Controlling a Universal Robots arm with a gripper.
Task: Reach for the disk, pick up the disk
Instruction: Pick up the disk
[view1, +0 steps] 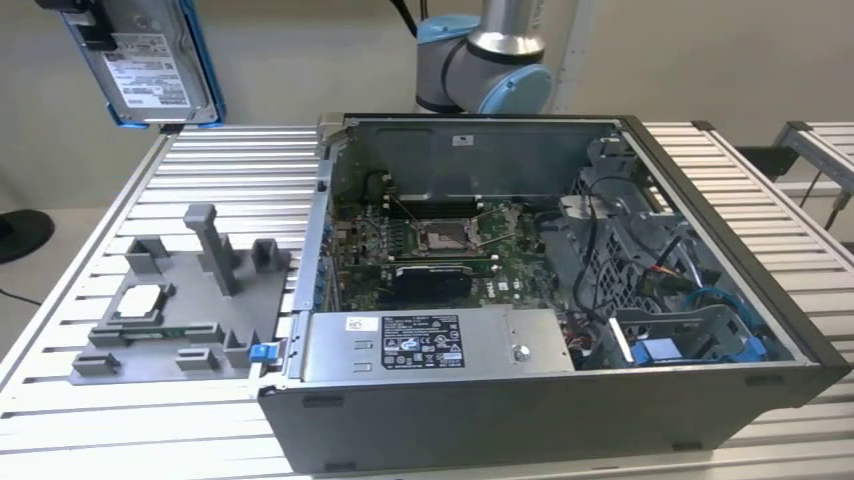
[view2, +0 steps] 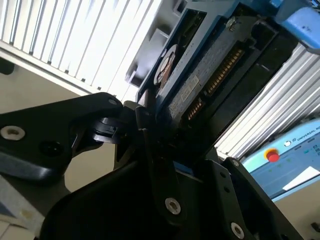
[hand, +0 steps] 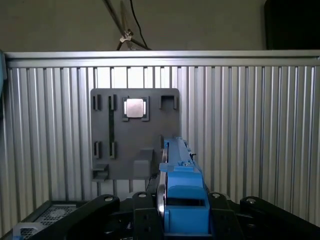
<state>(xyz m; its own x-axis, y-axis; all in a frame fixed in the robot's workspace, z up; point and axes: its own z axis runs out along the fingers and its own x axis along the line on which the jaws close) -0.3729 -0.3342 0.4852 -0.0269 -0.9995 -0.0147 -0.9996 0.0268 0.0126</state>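
Gripper (view2: 148, 123): black jointed links with bright screw heads. The jaws are clenched on the disk, one finger on each flat face.
Disk, build (view1: 150, 65): flat silver-grey metal slab in a glossy blue plastic bracket. A gold connector strip and a round motor hub show on its underside in the second wrist view (view2: 200, 75).
Disk, label: white sticker with dark print and barcodes, facing the exterior camera. The text is too small to read.
Disk, place: held in the air, clear of the table, at the exterior view's upper left, above the table's far corner.
Disk, axis: long axis near upright in the exterior view, slightly tilted. It is edge-on in the first wrist view (hand: 179, 190).
Fixture plate (view1: 187, 310): matte grey plastic with posts and slots, lying on the table at the exterior view's left of the case.
Chip (hand: 134, 107): small square silver piece seated in the fixture plate.
Computer case (view1: 561, 400): dark grey steel and open-topped, with the green motherboard exposed.
Power supply (view1: 427, 345): grey box with a black-and-white sticker, inside the case against its near wall.
Table (view1: 227, 160): ribbed aluminium slats.
Arm (view1: 483, 60): silver tube with pale blue joint caps, behind the case.
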